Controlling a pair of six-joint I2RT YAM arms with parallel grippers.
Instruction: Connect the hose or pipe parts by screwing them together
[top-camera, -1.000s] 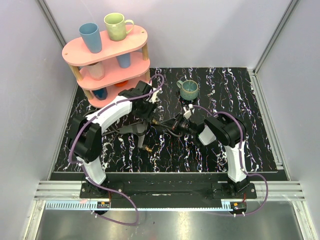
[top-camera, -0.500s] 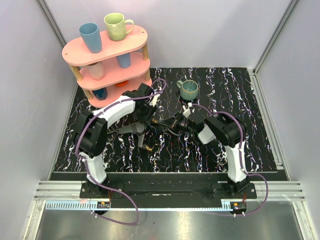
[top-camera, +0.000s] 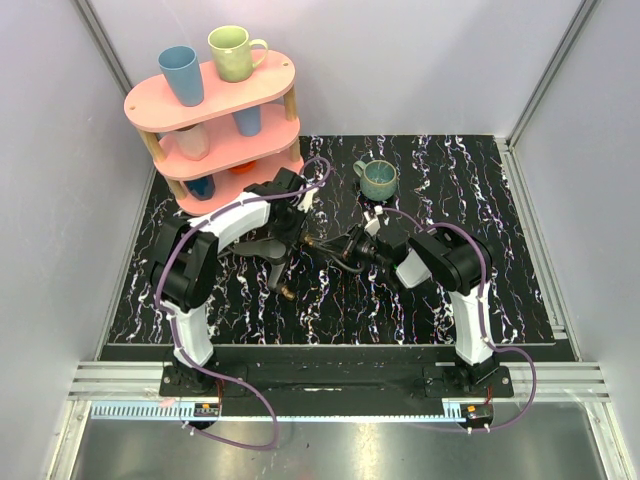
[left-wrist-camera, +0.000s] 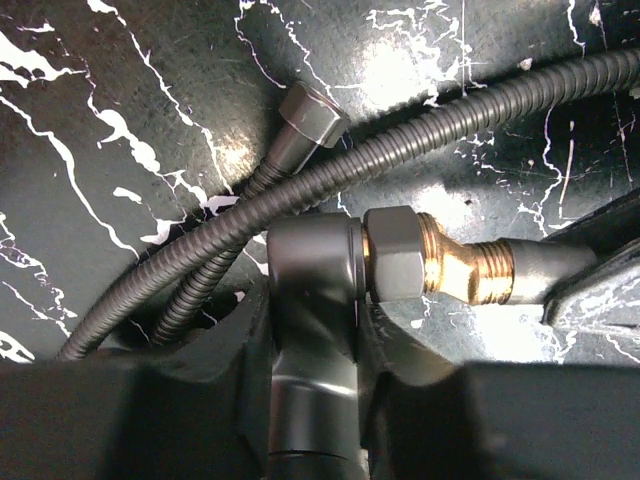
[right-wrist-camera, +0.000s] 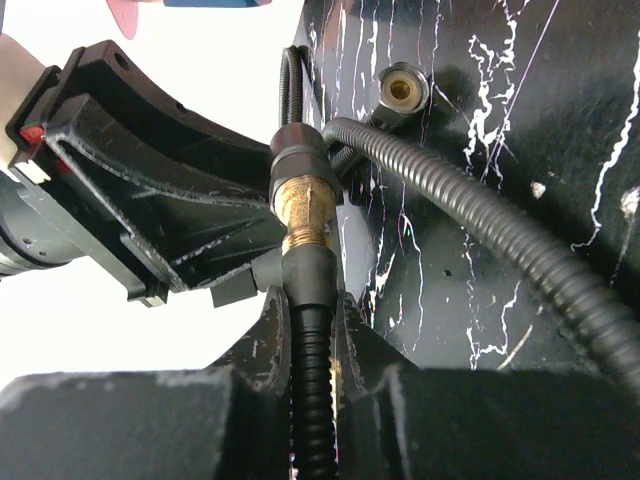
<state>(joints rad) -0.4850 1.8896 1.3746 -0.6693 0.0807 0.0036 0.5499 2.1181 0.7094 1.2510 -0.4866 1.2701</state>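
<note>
Hose (right-wrist-camera: 312, 400) is clamped in the jaws of the right gripper (right-wrist-camera: 310, 325). The jaws are closed on it just below its black collar (right-wrist-camera: 308, 275). Above the collar, a brass fitting (right-wrist-camera: 305, 210) enters a dark nut (right-wrist-camera: 303, 160). How far the threads are seated cannot be told.

The jaws of the left gripper (left-wrist-camera: 310, 330) are closed on the dark grey stem (left-wrist-camera: 310, 260), with 1 finger against each side. In the left wrist view the nut sits at the side of the stem's top. The brass fitting bends slightly between the nut and the collar.

The stem belongs to the fan piece (top-camera: 260, 247), whose wide end points toward the left side of the table (top-camera: 450, 290). The 2 grippers meet at the joint, near the table's middle.

The rest of the hose passes just beside the joint and curves away over the marbled black surface. Its free end (right-wrist-camera: 403, 90), a hex nut with brass inside, lies on the table beyond the joint, apart from both grippers.

1 green mug (top-camera: 378, 180) stands behind the grippers. 1 pink rack (top-camera: 215, 110) with 3 tiers stands at the far left corner and carries cups.
</note>
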